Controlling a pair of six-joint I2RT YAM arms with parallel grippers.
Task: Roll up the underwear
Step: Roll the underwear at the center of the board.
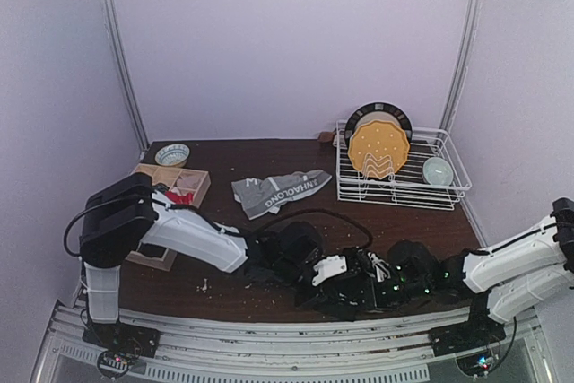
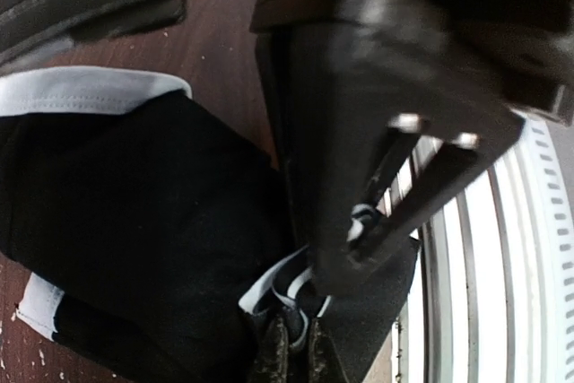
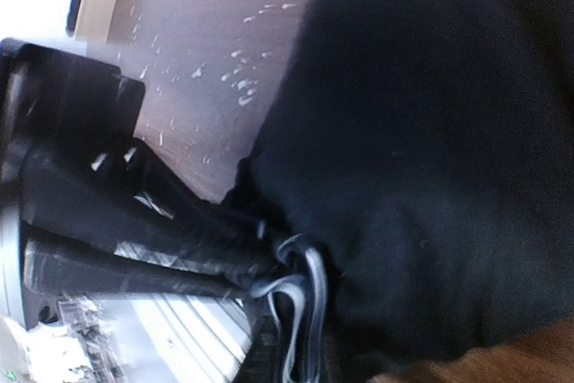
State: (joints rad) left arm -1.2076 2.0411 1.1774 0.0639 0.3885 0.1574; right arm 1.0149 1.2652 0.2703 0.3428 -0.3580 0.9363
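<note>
A black underwear (image 2: 134, 221) with pale trim lies bunched near the table's front edge, filling the right wrist view (image 3: 430, 132). My left gripper (image 2: 292, 352) is shut on its trimmed edge (image 2: 269, 289). The right gripper (image 3: 291, 356) comes in from the other side and pinches the same trim (image 3: 309, 289); its dark fingers (image 2: 359, 239) show close in front in the left wrist view. Seen from above, the two grippers meet at the front centre, left (image 1: 345, 277) and right (image 1: 363, 286). A grey underwear with a white-lettered waistband (image 1: 280, 191) lies flat farther back.
A white wire dish rack (image 1: 448, 187) at the back right holds an orange plate (image 1: 378, 150) and a small bowl (image 1: 438, 170). A wooden box (image 1: 193, 187) and a patterned bowl (image 1: 172, 154) sit at the back left. A black cable (image 1: 314, 213) crosses mid-table. The slotted front rail (image 2: 484, 266) is close by.
</note>
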